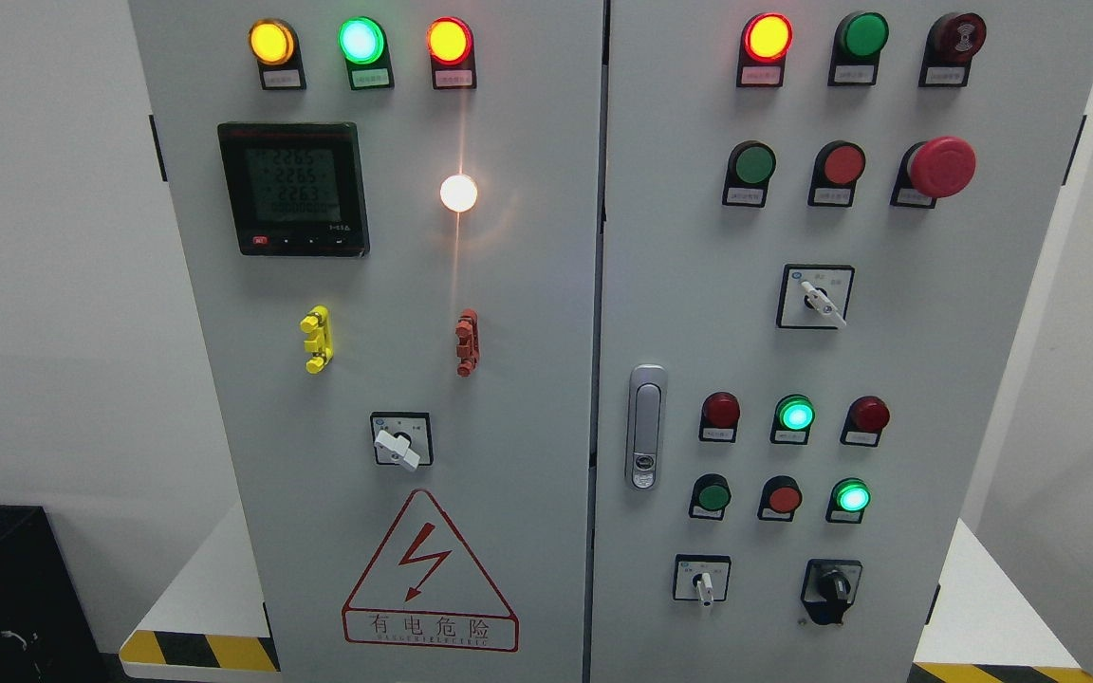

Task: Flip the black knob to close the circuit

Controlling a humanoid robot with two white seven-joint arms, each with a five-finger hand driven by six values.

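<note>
The black knob [832, 588] sits at the lower right of the grey cabinet's right door [935, 379], on a black plate. Its grip stands roughly upright. To its left is a white selector switch [702, 581]. Neither of my hands nor either arm shows in the head view.
The right door carries rows of red and green buttons and lamps, a red mushroom stop button [940, 167], a white selector [818, 299] and a door handle [646, 427]. The left door holds a meter [292, 188], lit lamps, a white selector [400, 442] and a warning triangle [430, 574].
</note>
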